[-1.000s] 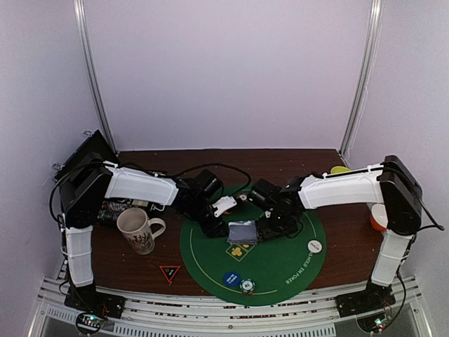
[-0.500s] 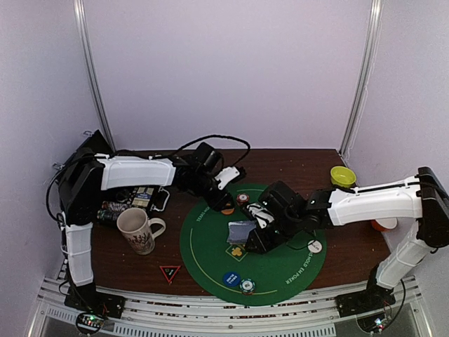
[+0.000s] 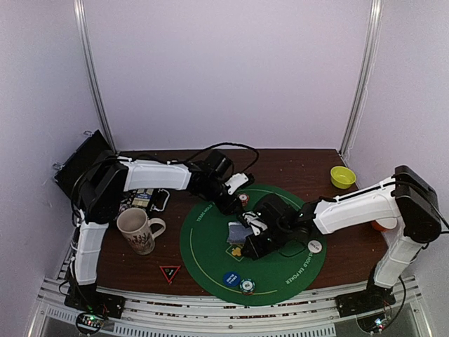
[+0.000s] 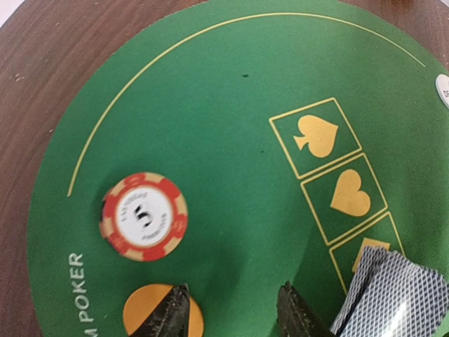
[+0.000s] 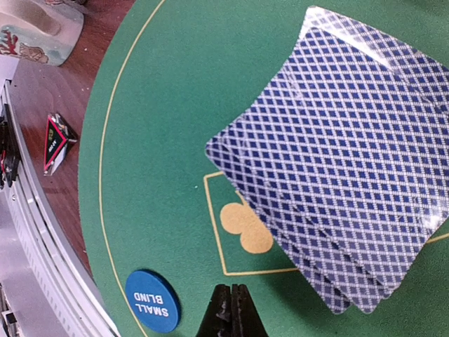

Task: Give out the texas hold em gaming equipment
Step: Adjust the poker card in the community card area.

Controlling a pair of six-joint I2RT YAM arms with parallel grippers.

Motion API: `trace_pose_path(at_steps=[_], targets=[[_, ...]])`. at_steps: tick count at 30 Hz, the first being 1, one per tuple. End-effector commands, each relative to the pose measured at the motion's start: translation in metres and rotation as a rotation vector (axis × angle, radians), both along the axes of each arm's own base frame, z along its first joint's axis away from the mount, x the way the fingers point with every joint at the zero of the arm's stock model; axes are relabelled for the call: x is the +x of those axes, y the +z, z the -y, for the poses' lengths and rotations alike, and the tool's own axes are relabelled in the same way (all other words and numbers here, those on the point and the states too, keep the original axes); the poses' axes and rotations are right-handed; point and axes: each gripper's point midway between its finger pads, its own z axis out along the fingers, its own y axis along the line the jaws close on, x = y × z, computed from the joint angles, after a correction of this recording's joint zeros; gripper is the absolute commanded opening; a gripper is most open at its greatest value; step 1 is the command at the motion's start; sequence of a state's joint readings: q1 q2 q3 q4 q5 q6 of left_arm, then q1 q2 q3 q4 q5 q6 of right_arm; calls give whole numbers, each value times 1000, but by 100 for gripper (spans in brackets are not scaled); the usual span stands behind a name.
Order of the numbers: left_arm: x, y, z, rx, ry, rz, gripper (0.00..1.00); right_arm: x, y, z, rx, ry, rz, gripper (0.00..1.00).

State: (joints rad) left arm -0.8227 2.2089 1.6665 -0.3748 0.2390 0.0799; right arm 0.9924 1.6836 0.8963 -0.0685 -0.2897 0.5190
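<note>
A fanned stack of playing cards [image 5: 344, 154] with blue-checked backs lies on the green poker mat [image 3: 210, 246], over the printed suit boxes. My right gripper [image 5: 231, 288] is shut and empty, just short of the cards' near edge, with a blue "SMALL BLIND" button [image 5: 153, 302] to its left. My left gripper [image 4: 231, 288] is open over bare mat; its left finger overlaps an orange button [image 4: 151, 312]. A red-white chip [image 4: 144, 216] lies just beyond. From above I see the cards [image 3: 238, 230], a teal-white chip [image 3: 247, 286] and a white button [image 3: 315, 246].
A patterned cream mug [image 3: 139, 230] stands left of the mat, with small tins behind it. A red-black triangle marker [image 3: 170, 272] lies near the front rail. A yellow bowl [image 3: 342, 176] sits at the back right, and an orange bowl [image 3: 379, 225] is behind my right arm.
My right gripper has closed and shifted to the near side of the cards. My left gripper drew back to the mat's far edge beside the red chip.
</note>
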Motion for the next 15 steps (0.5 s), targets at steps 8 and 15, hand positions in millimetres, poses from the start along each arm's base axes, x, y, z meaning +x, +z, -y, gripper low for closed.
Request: trace_pose_path(at_steps=[8, 15], targets=[[-4, -18, 21, 13, -61, 29, 45, 28, -16, 6, -60, -61, 67, 0], [-33, -26, 28, 12, -163, -9, 44, 40, -18, -1, -70, -63, 89, 0]])
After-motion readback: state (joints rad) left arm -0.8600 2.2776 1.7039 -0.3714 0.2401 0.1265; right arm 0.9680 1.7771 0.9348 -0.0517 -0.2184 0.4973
